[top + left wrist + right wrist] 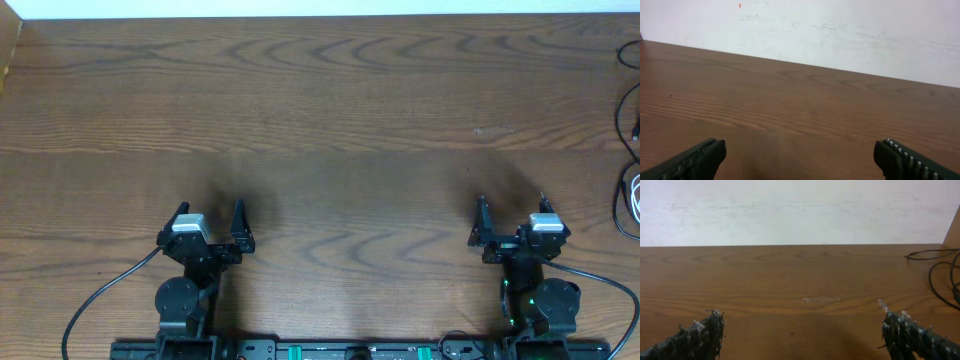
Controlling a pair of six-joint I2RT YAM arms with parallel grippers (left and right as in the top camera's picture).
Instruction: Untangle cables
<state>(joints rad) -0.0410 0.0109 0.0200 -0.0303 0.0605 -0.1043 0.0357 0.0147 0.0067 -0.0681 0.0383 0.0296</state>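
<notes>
My left fingers [238, 225] and right fingers [481, 222] are spread wide, gripping nothing, near the desk's [330, 120] front edge. The cables [624, 200] lie at the far right edge, partly out of frame. A blind reach could push them off.

**Cables clipped at the frame edge**

Well off to the right of the right gripper [512, 207], the cables [631, 195] are sliced by the picture's border, their plug ends impossible to make out. On the wrist camera, the black cable [931, 277] is clipped too, and the fingers [905, 332] are cropped at the bottom.
</notes>
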